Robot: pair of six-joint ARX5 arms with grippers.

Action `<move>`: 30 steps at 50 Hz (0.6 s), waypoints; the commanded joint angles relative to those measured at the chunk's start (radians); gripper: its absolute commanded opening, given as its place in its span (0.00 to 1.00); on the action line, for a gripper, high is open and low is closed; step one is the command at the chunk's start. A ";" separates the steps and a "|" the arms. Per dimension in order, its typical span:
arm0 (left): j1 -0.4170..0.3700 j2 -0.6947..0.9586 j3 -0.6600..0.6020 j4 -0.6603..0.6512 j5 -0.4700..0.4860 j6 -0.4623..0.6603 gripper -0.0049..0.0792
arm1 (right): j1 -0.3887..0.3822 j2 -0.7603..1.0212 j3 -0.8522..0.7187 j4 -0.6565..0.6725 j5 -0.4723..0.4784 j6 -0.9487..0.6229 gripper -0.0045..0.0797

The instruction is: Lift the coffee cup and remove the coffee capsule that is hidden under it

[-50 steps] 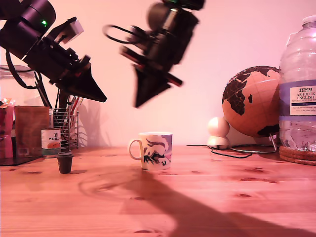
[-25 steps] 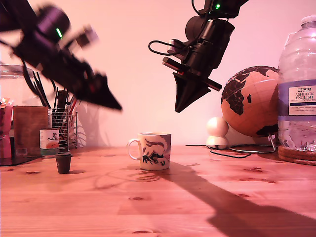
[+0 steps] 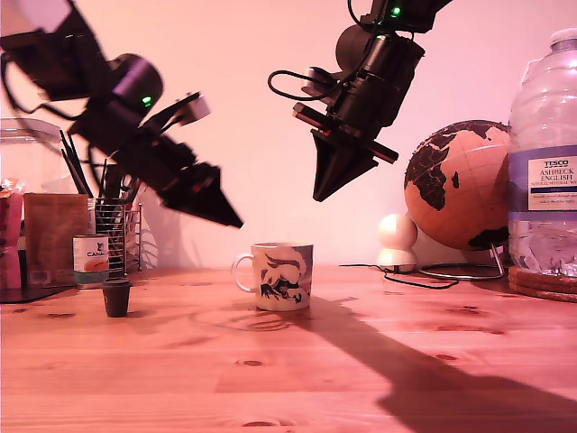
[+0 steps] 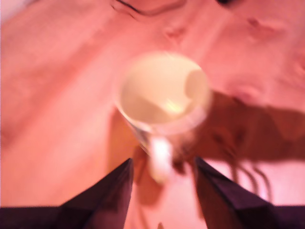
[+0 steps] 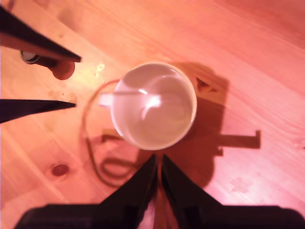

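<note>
Parted and empty, my first gripper has swung to the coffee cup's ten o'clock, my second gripper hangs pinched and empty, and the coffee capsule already sits uncovered.

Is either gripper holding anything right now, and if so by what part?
Nothing is held. My first gripper is open above the coffee cup's handle; my second gripper is shut and empty above the cup. The coffee capsule stands apart.
</note>
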 commanded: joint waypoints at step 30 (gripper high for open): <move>-0.027 0.143 0.068 -0.065 -0.023 0.035 0.49 | -0.021 0.014 0.008 0.020 -0.001 -0.002 0.04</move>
